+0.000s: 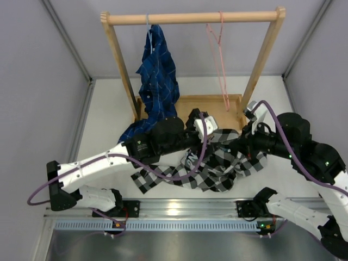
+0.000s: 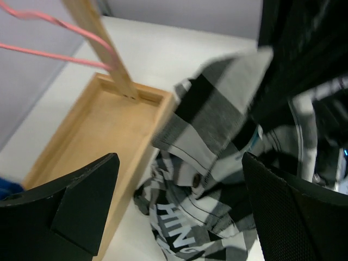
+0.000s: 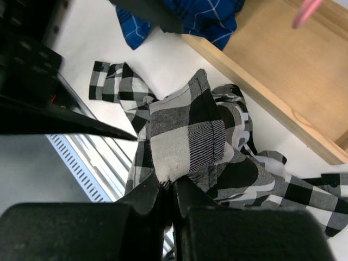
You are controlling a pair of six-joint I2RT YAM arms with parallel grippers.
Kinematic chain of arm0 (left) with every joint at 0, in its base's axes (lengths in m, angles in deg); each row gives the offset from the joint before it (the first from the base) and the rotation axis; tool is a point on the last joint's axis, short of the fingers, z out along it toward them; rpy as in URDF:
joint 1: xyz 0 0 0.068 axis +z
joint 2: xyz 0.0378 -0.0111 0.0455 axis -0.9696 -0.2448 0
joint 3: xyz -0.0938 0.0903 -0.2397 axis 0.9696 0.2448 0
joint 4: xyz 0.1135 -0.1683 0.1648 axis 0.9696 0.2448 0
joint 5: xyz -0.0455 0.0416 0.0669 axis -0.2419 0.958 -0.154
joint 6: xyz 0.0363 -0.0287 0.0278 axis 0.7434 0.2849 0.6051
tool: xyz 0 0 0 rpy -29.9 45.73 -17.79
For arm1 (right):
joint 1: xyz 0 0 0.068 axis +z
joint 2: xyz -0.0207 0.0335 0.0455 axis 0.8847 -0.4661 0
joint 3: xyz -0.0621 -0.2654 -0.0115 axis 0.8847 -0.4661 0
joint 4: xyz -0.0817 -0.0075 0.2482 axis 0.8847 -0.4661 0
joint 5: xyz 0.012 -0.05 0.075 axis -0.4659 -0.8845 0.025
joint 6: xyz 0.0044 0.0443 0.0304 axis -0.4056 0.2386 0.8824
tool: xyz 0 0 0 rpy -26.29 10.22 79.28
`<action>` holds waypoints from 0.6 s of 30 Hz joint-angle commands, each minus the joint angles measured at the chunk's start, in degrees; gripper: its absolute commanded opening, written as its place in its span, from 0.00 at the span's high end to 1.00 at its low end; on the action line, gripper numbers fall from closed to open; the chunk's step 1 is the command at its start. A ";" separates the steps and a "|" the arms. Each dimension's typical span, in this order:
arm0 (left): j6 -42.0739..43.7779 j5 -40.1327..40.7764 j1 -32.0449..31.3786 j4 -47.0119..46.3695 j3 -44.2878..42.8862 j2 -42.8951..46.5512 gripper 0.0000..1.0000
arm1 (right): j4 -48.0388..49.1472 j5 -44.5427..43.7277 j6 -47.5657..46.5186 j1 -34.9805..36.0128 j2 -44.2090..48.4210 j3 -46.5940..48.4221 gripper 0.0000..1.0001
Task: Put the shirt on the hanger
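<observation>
Shows only at the right wrist the right gripper (image 3: 173, 186) pinching the checked shirt (image 3: 185, 136); at the left wrist, left gripper (image 2: 179, 163) spread wide, pink hanger (image 2: 54, 56) at eleven o'clock.

Wooden tray (image 2: 98, 136) and rack post (image 2: 109, 49) stand just behind the shirt (image 2: 217, 119). Open gap between hanger (image 1: 223, 76) and blue shirt (image 1: 157, 76).

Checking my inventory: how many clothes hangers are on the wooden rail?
2. The thin pink wire hanger hangs bare on the wooden rail, right side; the pale whitish hanger hangs left, mostly hidden inside the dark blue plaid shirt.
</observation>
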 commanded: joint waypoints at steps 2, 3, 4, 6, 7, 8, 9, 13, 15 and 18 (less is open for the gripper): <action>6.40 -16.92 0.09 -10.46 4.54 0.44 0.02 | -2.96 1.38 -1.48 0.87 2.05 -0.63 1.00; 6.40 -16.58 0.01 -11.35 5.59 0.00 0.02 | -2.96 1.03 -1.48 0.79 1.96 -1.42 1.00; 6.49 -15.53 0.01 -11.97 5.78 -1.05 0.02 | -3.04 1.02 -1.57 0.78 1.96 -1.60 1.00; 6.84 -10.03 0.01 -13.03 5.52 -2.46 0.02 | -3.04 1.46 -1.66 0.87 2.31 -1.96 1.00; 7.10 -8.42 0.09 -13.21 5.25 -3.34 0.04 | -3.04 1.73 -1.66 0.79 2.49 -1.96 1.00; 7.54 -6.49 0.10 -13.12 5.08 -4.82 0.05 | -3.04 1.99 -1.74 0.87 2.58 -2.13 1.00; 7.89 -5.69 0.10 -13.21 4.47 -5.53 0.07 | -3.04 2.17 -1.92 0.79 2.75 -2.22 1.00; 8.24 -5.06 0.18 -13.30 2.97 -8.35 0.25 | -2.78 2.87 -2.01 0.78 2.67 -2.48 1.00; 8.51 -5.85 0.18 -13.12 2.53 -9.58 0.40 | -2.78 2.00 -1.92 0.78 2.58 -2.40 1.00; 8.16 -6.21 0.18 -12.25 2.09 -9.85 0.83 | -2.69 -0.90 -1.31 0.78 3.11 -2.05 1.00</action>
